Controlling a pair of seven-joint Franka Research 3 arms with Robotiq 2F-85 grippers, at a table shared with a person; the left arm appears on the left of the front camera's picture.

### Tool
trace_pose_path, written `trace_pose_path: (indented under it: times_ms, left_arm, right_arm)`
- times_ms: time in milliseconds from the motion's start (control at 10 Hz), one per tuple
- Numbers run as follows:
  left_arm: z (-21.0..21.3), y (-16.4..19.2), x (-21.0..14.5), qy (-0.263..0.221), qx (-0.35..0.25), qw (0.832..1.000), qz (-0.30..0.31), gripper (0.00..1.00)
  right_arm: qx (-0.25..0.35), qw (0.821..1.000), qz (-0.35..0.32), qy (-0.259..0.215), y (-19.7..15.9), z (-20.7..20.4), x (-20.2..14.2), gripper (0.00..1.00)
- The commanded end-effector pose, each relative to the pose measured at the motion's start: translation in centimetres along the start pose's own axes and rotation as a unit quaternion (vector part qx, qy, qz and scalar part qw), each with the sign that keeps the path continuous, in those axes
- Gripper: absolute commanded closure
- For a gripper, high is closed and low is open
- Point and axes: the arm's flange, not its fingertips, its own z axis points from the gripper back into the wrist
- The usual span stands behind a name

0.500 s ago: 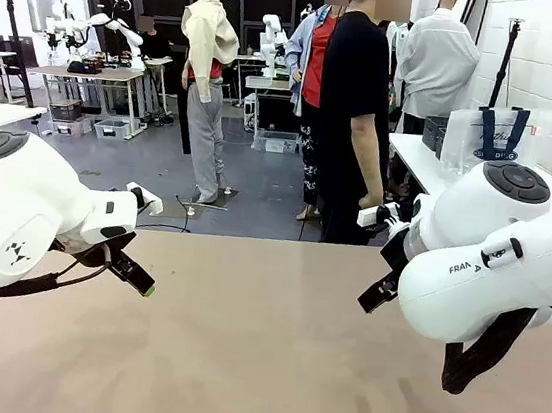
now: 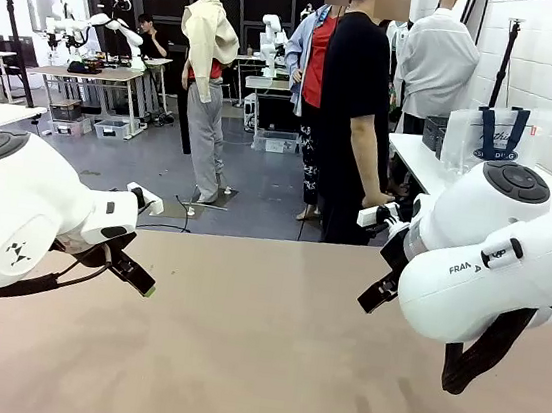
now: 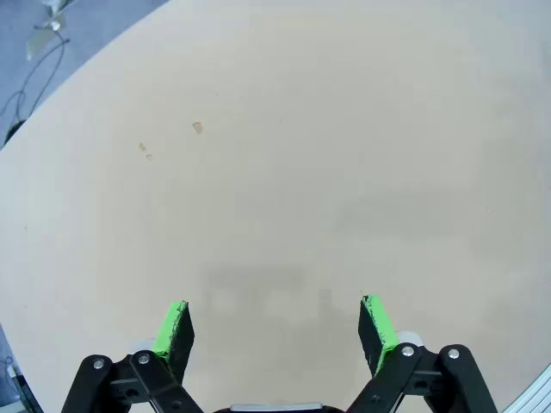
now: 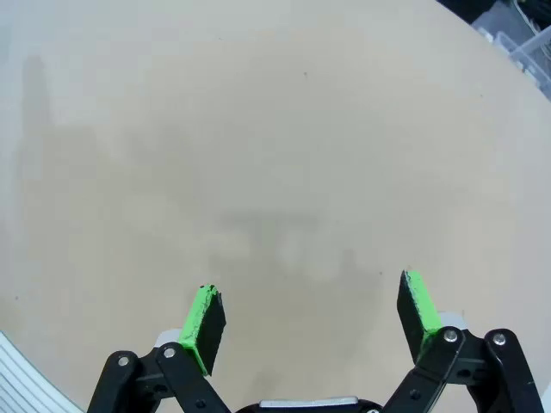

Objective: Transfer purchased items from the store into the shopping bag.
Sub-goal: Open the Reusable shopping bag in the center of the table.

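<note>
The shopping bag (image 2: pixel 487 135), clear plastic with navy handles, stands on a white side table (image 2: pixel 418 156) at the back right, beyond the brown table (image 2: pixel 259 346). The purchased items are out of view. My left gripper (image 2: pixel 136 278) hangs over the table's left part, its green-padded fingers wide apart (image 3: pixel 275 314) above bare tabletop. My right gripper (image 2: pixel 378 292) hangs over the right part, also open (image 4: pixel 314 305), with nothing between its fingers.
A person in a black top (image 2: pixel 354 105) stands at the table's far edge, one hand (image 2: pixel 382 196) near the right arm's wrist. A dark basket (image 2: pixel 434 132) sits next to the bag on the side table.
The person's hand at the far edge has shifted slightly. Neither arm has moved.
</note>
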Motion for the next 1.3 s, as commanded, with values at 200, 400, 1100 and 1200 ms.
trace_pose_path:
  times_ms: [200, 400, 1100, 1200]
  left_arm:
    - [0.00, 0.10, -0.03, 0.000, 0.000, 1.000, 0.001, 0.00]
    - [0.00, 0.10, -0.03, 0.000, 0.000, 1.000, 0.001, 0.00]
    - [0.00, 0.10, -0.03, 0.000, 0.000, 1.000, 0.001, 0.00]
    - [0.00, 0.10, -0.03, 0.000, 0.000, 1.000, 0.001, 0.00]
  right_arm:
    - [0.000, 1.000, 0.000, 0.000, -0.01, 0.00, 0.00, 0.00]
    - [0.000, 1.000, 0.000, 0.000, -0.01, 0.00, 0.00, 0.00]
    - [0.000, 1.000, 0.000, 0.000, -0.01, 0.00, 0.00, 0.00]
    - [0.000, 1.000, 0.000, 0.000, -0.01, 0.00, 0.00, 0.00]
